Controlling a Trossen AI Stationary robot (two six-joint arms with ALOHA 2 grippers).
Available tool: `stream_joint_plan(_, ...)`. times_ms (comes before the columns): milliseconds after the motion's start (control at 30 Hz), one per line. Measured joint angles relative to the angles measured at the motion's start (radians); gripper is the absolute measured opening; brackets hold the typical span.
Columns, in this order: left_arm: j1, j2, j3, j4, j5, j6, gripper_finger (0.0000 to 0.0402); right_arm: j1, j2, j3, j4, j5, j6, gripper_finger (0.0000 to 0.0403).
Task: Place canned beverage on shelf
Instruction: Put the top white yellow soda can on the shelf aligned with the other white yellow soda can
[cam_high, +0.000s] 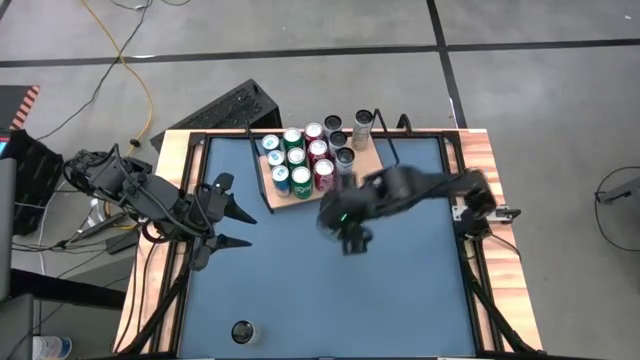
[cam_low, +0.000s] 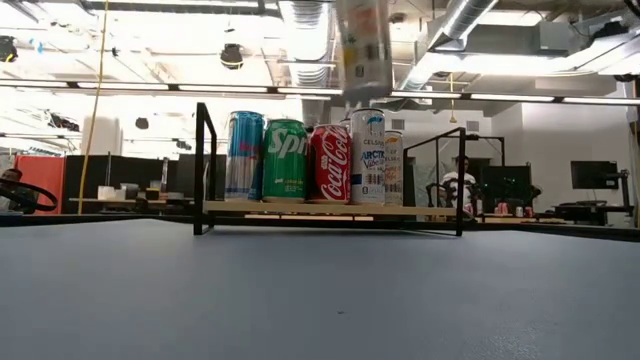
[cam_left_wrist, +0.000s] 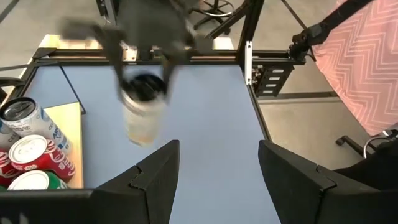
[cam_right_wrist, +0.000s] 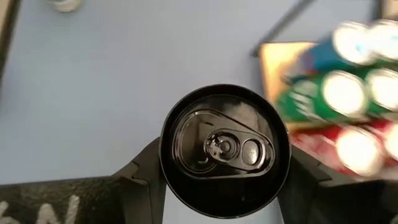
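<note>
Black-lidded can fills the right wrist view, held upright between the two fingers of the right claw, which close on its sides partway open, to the can's width. In the high view the right claw hangs above the blue bench, just in front of the shelf and clear of the surface; the low view shows the can's body lifted above the row of stored cans.

The shelf lies ahead of the right claw, toward the far edge of the bench, its long axis running obliquely across the bench. The held can's long axis is vertical, matching the standing cans. The right arm is the nearer one and carries the load. Free space appears at the shelf's near right part, though its extent is hard to judge.

The left claw waits over the bench's left side, fingers apart and empty. One more can stands alone near the front edge.

Beyond the bench: concrete floor, cables, desks and a seated person.
</note>
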Motion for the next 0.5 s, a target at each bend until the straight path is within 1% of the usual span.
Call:
stream_joint_plan(133,0.000,0.000,0.000,0.000,0.000,0.000,0.0206,-0.076,-0.148,-0.076,-0.004,0.037,-0.028,0.0209)
stream_joint_plan(200,0.000,0.000,0.000,0.000,-0.001,0.001,0.0206,-0.123,-0.231,-0.140,-0.009,0.062,-0.033,0.0209)
stream_joint_plan(300,0.000,0.000,0.000,0.001,-0.016,0.020,0.0206,-0.200,-0.348,-0.255,0.024,0.079,-0.091,0.0210)
stream_joint_plan(433,0.000,0.000,0.000,0.009,-0.080,0.038,0.0206,-0.325,-0.474,-0.431,0.150,0.062,-0.181,0.0210)
stream_joint_plan(500,0.000,0.000,0.000,0.010,-0.112,0.046,0.0206,-0.395,-0.533,-0.517,0.226,0.002,-0.230,0.0210)
